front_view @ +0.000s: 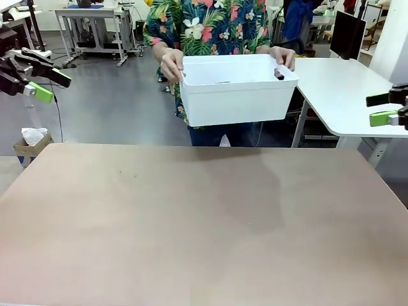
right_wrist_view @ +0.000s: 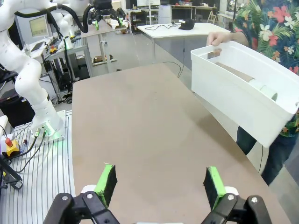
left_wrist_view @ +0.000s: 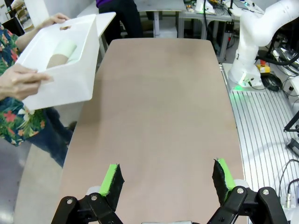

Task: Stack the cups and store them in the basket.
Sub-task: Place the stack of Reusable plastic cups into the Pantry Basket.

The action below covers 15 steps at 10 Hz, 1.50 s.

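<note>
A person holds the white basket (front_view: 237, 95) in both hands above the table's far edge. Stacked cups lie on their side inside the basket (left_wrist_view: 60, 70): a tan-brown cup (left_wrist_view: 57, 60) with a pale mint cup (left_wrist_view: 67, 48) in it. From the right wrist, the stack (right_wrist_view: 247, 79) lies along the bottom of the basket (right_wrist_view: 243, 105). My left gripper (front_view: 46, 85) is raised at the far left, open and holding nothing. Open as well, my right gripper (front_view: 387, 108) hovers at the far right edge. Their green pads (left_wrist_view: 112, 179) (right_wrist_view: 106, 182) stand wide apart over bare table.
The brown tabletop (front_view: 204, 223) spreads below both arms. A white desk (front_view: 347, 89) stands beyond the far right corner. A small cardboard box (front_view: 30, 143) sits on the floor at far left.
</note>
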Tool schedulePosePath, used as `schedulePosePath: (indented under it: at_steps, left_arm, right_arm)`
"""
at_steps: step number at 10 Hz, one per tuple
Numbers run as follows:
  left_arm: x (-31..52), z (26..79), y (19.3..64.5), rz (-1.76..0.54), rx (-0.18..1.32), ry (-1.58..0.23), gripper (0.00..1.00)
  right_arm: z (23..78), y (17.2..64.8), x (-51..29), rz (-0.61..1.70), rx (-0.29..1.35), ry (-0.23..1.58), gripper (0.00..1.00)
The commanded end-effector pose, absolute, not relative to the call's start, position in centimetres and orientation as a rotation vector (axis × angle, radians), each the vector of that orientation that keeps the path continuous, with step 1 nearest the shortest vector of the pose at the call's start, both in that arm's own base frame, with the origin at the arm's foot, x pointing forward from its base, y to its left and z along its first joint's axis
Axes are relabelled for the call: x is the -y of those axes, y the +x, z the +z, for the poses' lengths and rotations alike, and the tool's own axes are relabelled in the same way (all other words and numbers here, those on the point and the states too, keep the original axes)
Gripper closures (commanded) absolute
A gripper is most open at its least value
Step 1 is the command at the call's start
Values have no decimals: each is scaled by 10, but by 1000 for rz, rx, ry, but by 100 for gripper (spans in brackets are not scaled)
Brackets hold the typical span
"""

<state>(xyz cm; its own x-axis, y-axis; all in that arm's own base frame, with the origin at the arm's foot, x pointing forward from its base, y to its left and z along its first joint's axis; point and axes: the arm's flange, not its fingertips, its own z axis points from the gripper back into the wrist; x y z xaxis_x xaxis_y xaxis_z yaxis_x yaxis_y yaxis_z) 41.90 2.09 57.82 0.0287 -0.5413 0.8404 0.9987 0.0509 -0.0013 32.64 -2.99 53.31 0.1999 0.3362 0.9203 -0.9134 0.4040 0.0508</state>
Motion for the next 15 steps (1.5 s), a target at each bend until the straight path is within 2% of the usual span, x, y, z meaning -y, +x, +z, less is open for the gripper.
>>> schedulePosePath:
  at_steps: [1, 15]
  left_arm:
    - [-19, 581, 417, -1370, 783, -745, 0]
    - [-19, 581, 417, -1370, 783, -745, 0]
  right_arm:
    - [534, 329, 29, 992, 1034, 714, 0]
    - [534, 329, 29, 992, 1034, 714, 0]
